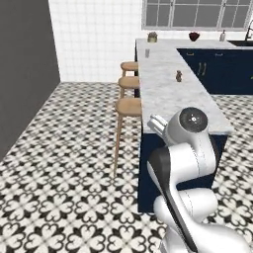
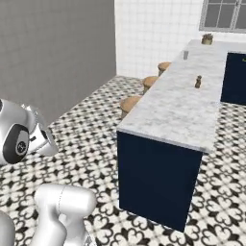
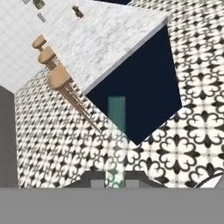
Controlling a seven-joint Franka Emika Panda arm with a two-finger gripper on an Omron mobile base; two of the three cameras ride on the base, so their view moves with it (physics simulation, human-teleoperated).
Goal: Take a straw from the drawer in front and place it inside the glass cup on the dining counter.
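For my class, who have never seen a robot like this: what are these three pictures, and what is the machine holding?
It is a white robot arm on a driving base in a rendered kitchen. Two pictures come from cameras on the base, left and right of the arm. The third looks along the gripper, which is open and holding nothing. Ahead stands the dining counter, a marble top on a navy base, with wooden stools beside it. On it stand the glass cup and a small brown item, too small to identify.

Patterned tile floor [image 1: 64,148], wooden stools [image 1: 129,105] (three), grey wall [image 1: 24,64]
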